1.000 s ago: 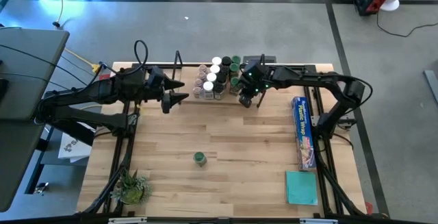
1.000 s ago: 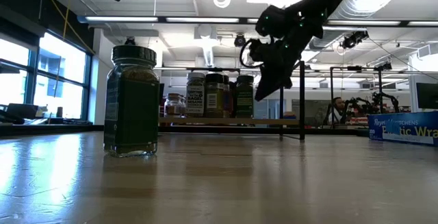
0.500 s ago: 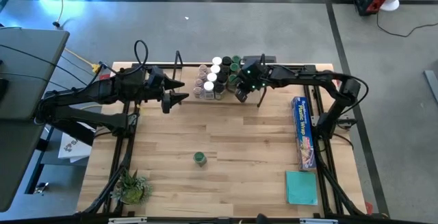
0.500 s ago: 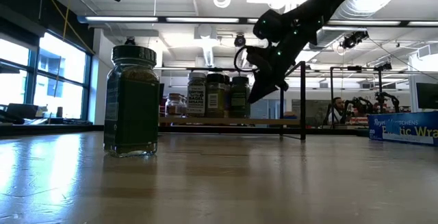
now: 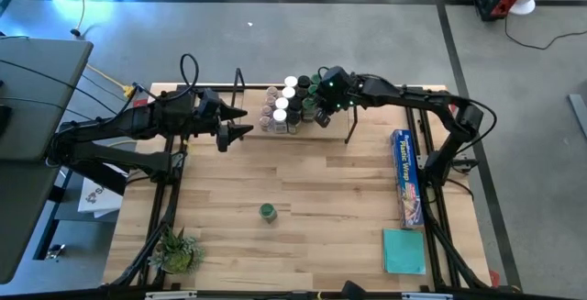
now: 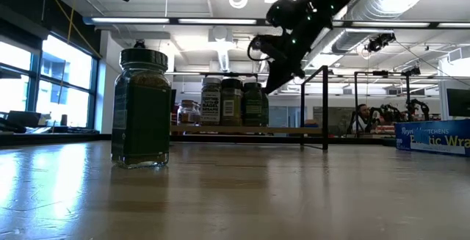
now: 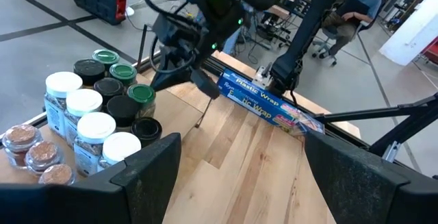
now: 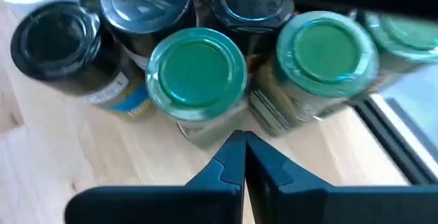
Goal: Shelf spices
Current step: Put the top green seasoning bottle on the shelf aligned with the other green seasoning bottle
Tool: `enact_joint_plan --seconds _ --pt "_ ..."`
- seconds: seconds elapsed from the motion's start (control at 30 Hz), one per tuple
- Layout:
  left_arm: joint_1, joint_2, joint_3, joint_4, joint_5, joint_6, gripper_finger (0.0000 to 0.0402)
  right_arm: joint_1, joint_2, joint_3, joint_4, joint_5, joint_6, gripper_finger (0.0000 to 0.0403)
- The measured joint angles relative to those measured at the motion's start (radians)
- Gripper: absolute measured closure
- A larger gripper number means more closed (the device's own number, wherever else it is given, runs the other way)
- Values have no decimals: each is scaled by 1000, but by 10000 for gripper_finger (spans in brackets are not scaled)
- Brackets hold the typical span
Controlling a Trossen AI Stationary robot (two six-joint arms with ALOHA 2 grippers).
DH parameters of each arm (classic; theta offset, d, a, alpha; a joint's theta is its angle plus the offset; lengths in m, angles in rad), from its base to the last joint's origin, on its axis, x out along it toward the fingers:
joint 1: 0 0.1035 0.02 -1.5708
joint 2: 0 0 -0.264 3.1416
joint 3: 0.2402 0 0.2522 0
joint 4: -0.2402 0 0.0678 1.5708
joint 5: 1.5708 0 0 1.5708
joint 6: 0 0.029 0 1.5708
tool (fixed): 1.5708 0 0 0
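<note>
High view: we are seeing the spices [image 5: 291,104] clustered on the shelf [image 5: 275,127] at the table's far edge, one green-lidded jar [image 5: 267,212] standing alone mid-table. The right gripper [image 5: 318,116] is hovering at the cluster's right edge; the left gripper [image 5: 246,132] is waiting just left of it.

Low view: the lone jar [image 6: 140,108] is standing nearest.

Left wrist view: fingers [image 7: 147,166] are spread wide, empty.

Right wrist view: fingers [image 8: 229,161] are pressed together, holding nothing.

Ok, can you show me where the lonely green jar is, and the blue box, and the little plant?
Lone green-topped jar [image 5: 267,212], high view, on its green lid.
Blue box [image 5: 405,177], high view, on the middle of its long top face.
Little plant [image 5: 176,250], high view, on its green leaves.
</note>
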Motion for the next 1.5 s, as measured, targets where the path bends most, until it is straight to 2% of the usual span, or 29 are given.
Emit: enact_joint_plan --seconds 0.13,0.2,0.3,0.37,0.47,0.63,0.73,0.93,1.5 --pt "0 0 0 0 0 0 94 1 0 82 -153 16 -19 402" --pt "0 0 0 0 0 0 94 5 0 105 -190 -41 -30 402" --pt "0 0 0 0 0 0 94 27 -1 109 -182 -187 -77 402" --pt "0 0 0 0 0 1 94 48 1 109 -172 -217 -97 402" --pt "0 0 0 0 0 8 94 78 3 109 -101 -166 -96 402" --pt "0 0 0 0 -3 8 94 68 1 117 31 -140 19 402" --pt "0 0 0 0 -3 9 94 37 19 117 34 -111 52 402" --pt "0 0 0 0 -4 10 94 11 68 118 24 -141 60 402" --pt "0 0 0 0 -3 9 94 5 57 119 -36 -94 62 402"
